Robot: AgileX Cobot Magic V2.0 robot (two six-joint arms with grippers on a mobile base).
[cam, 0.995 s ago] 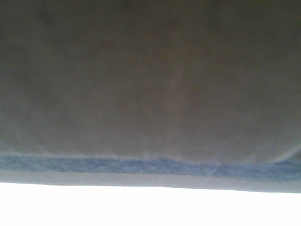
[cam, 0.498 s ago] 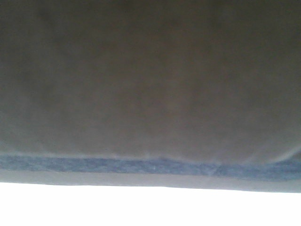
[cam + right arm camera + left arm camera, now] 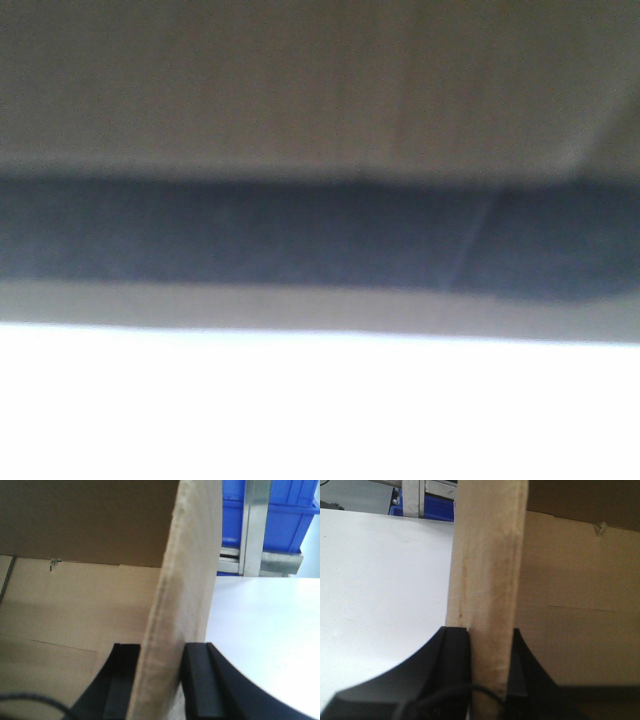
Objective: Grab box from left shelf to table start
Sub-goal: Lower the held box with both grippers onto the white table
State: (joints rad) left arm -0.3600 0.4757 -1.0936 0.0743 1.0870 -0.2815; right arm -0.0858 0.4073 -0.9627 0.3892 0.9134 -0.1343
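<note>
Standing here watching this, and I'm thinking the job is mostly done. The box (image 3: 75,605) is not sitting on the shelf (image 3: 255,530), which is showing well beyond the fingertips, on the far side of the table (image 3: 265,630). The left gripper (image 3: 487,635) is pinching narrow on one upright side wall of the box, with one black finger going inside the box and one staying outside. The right gripper (image 3: 160,650) is doing exactly the same on the opposite wall. So the box is being carried between the two tools, its open inside lying inboard of each gripper and bare white tabletop spreading outboard of each. From the front I'm only getting a blurry brown face with a dark band, the white surface running just beneath it, and I'm honestly not managing to tell whether the bottom is touching down or hovering just above. What I'm guessing is left: settling it flat on the table, then opening both grippers and backing off. Counting things up, I'm seeing one box, two grippers both clamping it, one table and one shelf. The blue bins (image 3: 285,515) are poking out on either side of the shelf's silver rail, too cropped to count.
</note>
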